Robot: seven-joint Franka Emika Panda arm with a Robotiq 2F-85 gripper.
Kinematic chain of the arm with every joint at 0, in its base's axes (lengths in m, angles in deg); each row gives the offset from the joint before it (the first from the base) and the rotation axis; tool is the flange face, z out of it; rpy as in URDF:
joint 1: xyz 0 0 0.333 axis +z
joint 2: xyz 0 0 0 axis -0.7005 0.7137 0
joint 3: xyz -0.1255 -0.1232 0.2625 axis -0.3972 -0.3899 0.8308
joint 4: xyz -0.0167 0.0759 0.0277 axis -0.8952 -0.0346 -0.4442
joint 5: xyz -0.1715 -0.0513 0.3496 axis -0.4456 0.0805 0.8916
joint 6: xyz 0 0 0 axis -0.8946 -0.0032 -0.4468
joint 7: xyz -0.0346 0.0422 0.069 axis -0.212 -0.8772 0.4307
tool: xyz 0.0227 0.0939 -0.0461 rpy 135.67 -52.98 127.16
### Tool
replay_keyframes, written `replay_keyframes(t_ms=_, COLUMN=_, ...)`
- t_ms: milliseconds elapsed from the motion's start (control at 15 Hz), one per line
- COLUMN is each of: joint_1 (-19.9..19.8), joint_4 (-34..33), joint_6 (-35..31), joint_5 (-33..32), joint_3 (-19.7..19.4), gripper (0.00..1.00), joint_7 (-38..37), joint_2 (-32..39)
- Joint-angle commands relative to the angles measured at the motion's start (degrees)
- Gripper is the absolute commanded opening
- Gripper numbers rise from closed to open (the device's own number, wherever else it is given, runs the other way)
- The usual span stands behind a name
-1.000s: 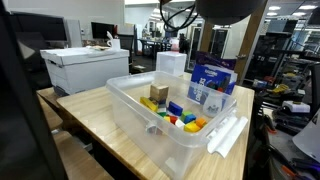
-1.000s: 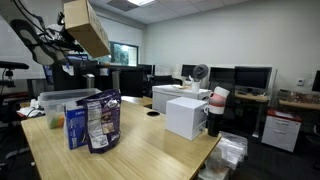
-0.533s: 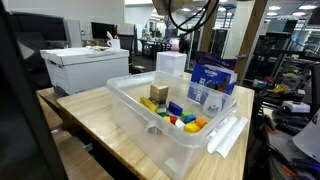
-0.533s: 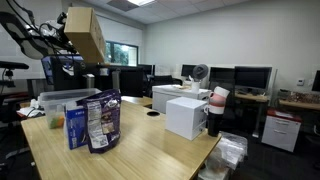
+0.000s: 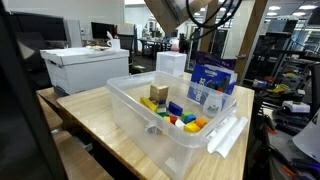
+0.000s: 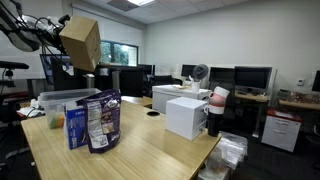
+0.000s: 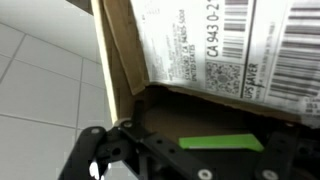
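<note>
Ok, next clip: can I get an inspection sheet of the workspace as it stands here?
Surface: wooden table, carrying the bin and the bags.
Job's things: cardboard box up in the air at the arm's end, tilted, its shipping label close in the wrist view.
Clutter: clear bin holding coloured blocks; white latch flap open on its side; blue snack bags; white box.
Grippers: pincer with jaws spread wide, right at the box; how the box hangs on it cannot be told.
Cables: black loops hanging off the arm.
Surroundings: office with monitors and a fan.
</note>
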Motion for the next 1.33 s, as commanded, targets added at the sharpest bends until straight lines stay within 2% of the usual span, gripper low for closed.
replay_keyframes(t_ms=0, joint_1=-0.22, joint_4=0.44, joint_6=-5.23, joint_5=6.35, joint_3=-0.13, gripper=1.00, joint_7=7.52, joint_2=-3.62)
replay_keyframes(t_ms=733, joint_1=-1.41, joint_4=-1.93, joint_6=-16.85, joint_5=23.14, joint_3=-2.74, gripper=1.00, joint_7=23.42, joint_2=-6.26)
replay_keyframes(t_ms=1267, joint_1=-1.95, joint_4=-3.71, joint_6=-17.14, joint_5=33.90, joint_3=-4.39, gripper=1.00, joint_7=35.82, joint_2=-6.20)
